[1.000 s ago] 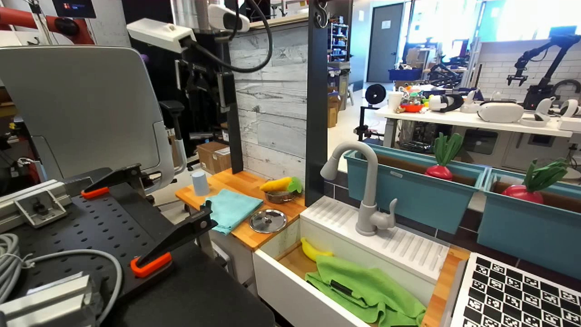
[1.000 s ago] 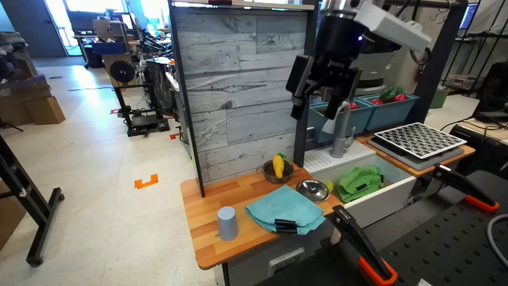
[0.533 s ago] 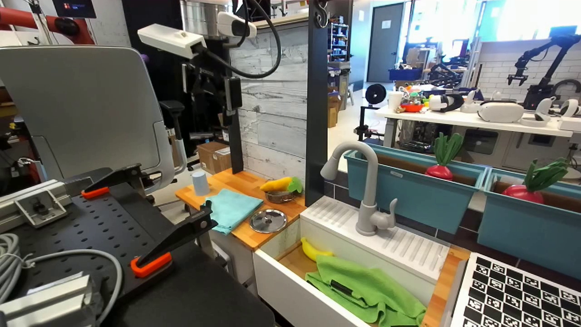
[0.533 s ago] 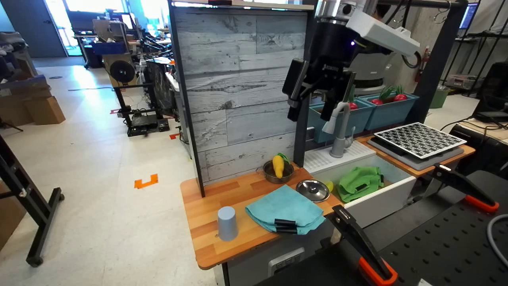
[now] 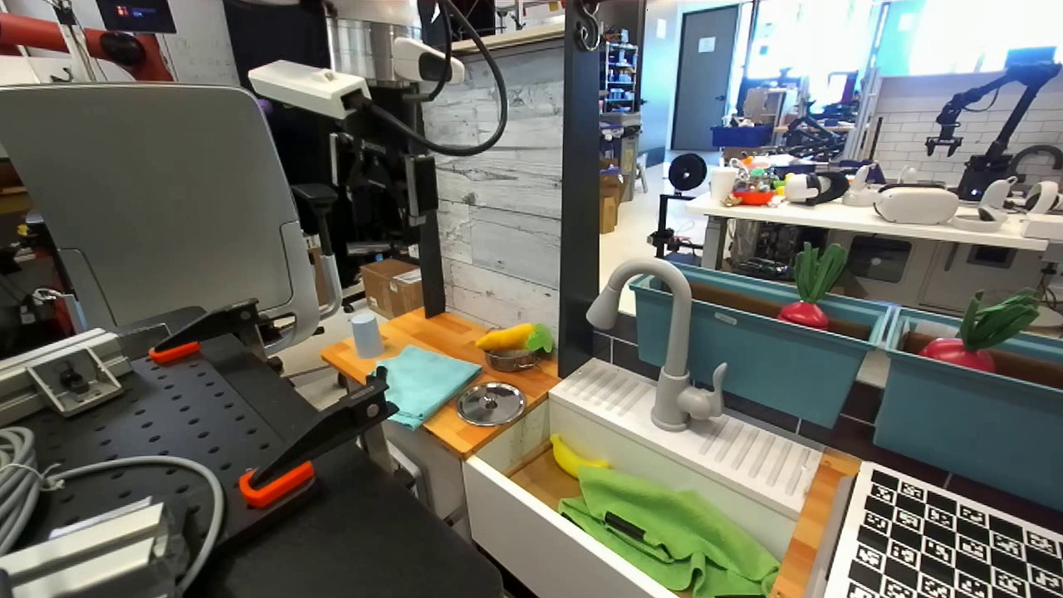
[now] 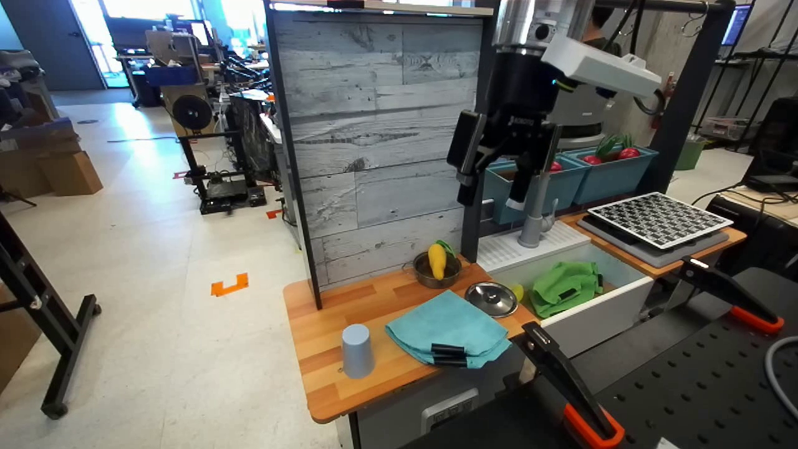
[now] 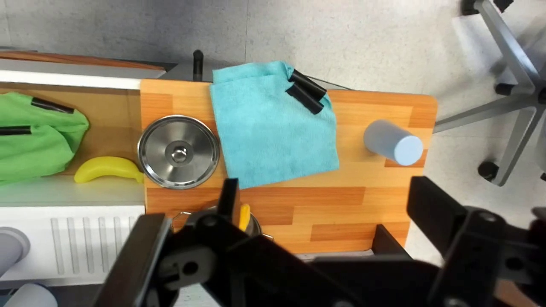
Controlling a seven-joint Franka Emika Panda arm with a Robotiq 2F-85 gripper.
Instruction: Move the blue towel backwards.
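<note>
The blue towel (image 7: 277, 132) lies folded on the wooden counter (image 7: 332, 200), with two black tabs at one corner. It also shows in both exterior views (image 5: 428, 382) (image 6: 461, 321). A corner with the tabs reaches the counter's edge. My gripper (image 6: 491, 197) hangs high above the counter, well clear of the towel. In the wrist view the gripper (image 7: 326, 180) has its fingers wide apart with nothing between them. The towel lies beyond the fingertips there, fully visible except a small corner near the left fingertip.
A pot lid (image 7: 179, 152) lies close beside the towel. A blue cup (image 7: 390, 143) stands on its other side. A pot (image 6: 437, 274) with a yellow vegetable sits by the wall panel (image 6: 386, 156). The sink (image 5: 573, 548) holds a green towel (image 5: 673, 523) and a banana (image 5: 575, 457).
My gripper has come down somewhat over the last second. The blue towel and the other objects have not moved. The gripper stays open.
</note>
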